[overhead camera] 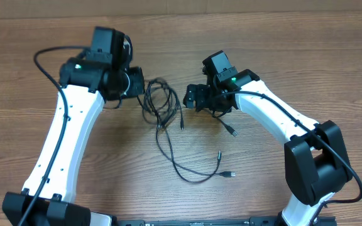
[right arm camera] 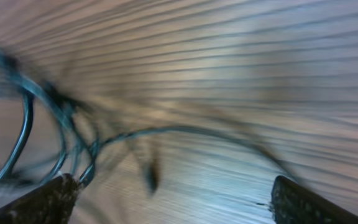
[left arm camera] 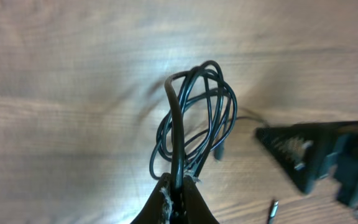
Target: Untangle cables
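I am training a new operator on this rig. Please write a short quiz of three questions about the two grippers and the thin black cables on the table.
1. True or false: the left gripper is shut on a strand of the thin black flexible cables.
2. Choose one. The right gripper is: A) open, holding nothing; B) shut on a plug end; C) shut on the coiled part.
3. Missing word: the loose plug ends lie on the brown wooden ____.

Key: 1 true; 2 A; 3 table.
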Controlling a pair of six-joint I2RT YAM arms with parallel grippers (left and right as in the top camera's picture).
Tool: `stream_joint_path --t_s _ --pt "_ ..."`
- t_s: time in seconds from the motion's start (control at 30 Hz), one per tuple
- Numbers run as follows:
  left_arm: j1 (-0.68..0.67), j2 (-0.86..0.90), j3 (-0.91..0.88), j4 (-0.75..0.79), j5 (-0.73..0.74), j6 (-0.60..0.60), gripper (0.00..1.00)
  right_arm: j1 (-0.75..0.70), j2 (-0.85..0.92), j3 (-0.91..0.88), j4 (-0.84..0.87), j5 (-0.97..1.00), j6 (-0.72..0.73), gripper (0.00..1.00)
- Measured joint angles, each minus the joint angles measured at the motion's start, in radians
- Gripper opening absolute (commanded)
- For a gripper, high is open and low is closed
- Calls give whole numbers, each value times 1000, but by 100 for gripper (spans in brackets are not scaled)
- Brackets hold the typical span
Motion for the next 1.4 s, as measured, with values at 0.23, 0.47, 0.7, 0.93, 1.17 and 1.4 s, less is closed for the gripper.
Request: stream_joint_path --t_s 0.23,0.47,0.7,0.93,1.17,1.4 --pt "0 0 142 4 135 139 4 0 0 0 98 -188 -36 92" --pt "0 -6 212 -3 295 332 4 -11 0 0 147 -247 -40 92" --pt "0 -26 219 -81 354 376 4 -88 0 0 188 -262 14 89" --pt "0 -26 219 -71 495 376 4 -95 0 0 268 -253 103 89" --pt "0 -26 219 -56 539 371 4 -81 0 0 231 -257 156 89" --pt "0 -26 219 -48 539 338 4 -37 0 -78 343 -258 183 89"
